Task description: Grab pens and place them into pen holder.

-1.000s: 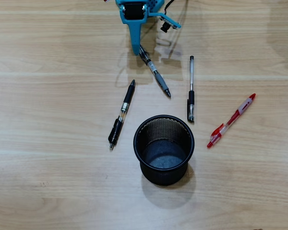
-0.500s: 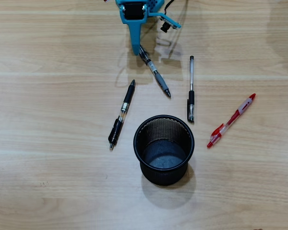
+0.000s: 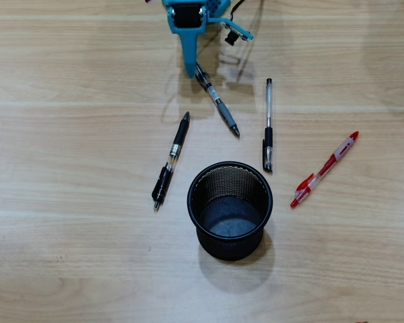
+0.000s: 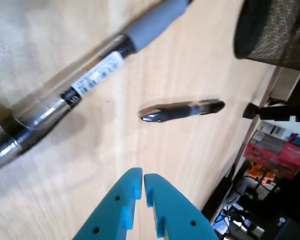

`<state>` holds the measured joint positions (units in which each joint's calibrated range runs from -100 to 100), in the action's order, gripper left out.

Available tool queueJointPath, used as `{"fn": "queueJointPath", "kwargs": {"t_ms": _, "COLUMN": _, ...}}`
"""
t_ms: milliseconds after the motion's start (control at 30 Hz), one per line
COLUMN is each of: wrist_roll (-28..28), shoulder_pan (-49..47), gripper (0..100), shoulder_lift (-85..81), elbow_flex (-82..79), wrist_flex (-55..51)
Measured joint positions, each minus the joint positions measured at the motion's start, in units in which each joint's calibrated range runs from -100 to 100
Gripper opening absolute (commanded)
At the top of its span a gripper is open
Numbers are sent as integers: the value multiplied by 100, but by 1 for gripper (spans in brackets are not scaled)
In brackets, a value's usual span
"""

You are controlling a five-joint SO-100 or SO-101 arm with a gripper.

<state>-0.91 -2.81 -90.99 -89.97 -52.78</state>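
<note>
Pale wooden tabletop (image 3: 67, 155) carries everything. At centre stands the empty pen holder (image 3: 229, 210); four pens (image 3: 217, 100) fan from nine to three o'clock — none inside yet. At twelve, the gripper (image 4: 142, 181) hovers, fingertips together — holding nothing — beside the nearest pen.

The pale wood-grain table (image 3: 67, 168) looks smooth with a soft satin sheen. The round black wire-mesh pen holder (image 3: 230, 205) appears to be matt metal, finely perforated, with a solid rim. The black-and-clear pen with the grey grip (image 4: 80, 85) has a glossy transparent plastic barrel, a white paper-like label and a matt, rubbery-looking grip. The red-and-clear pen (image 3: 324, 169) looks like shiny plastic. The bright blue gripper (image 4: 141, 186) is matt plastic with faint layered ridges.
</note>
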Motion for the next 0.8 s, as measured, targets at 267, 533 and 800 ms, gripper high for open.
{"fn": "queueJointPath", "kwargs": {"t_ms": 267, "wrist_roll": 156, "shoulder_pan": 0, "gripper": 2, "shoulder_lift": 2370, "elbow_flex": 2369, "wrist_flex": 17}}
{"fn": "queueJointPath", "kwargs": {"t_ms": 533, "wrist_roll": 1784, "shoulder_pan": 0, "gripper": 2, "shoulder_lift": 4206, "elbow_flex": 4419, "wrist_flex": 17}}
{"fn": "queueJointPath", "kwargs": {"t_ms": 800, "wrist_roll": 3241, "shoulder_pan": 0, "gripper": 2, "shoulder_lift": 5905, "elbow_flex": 6344, "wrist_flex": -544}}
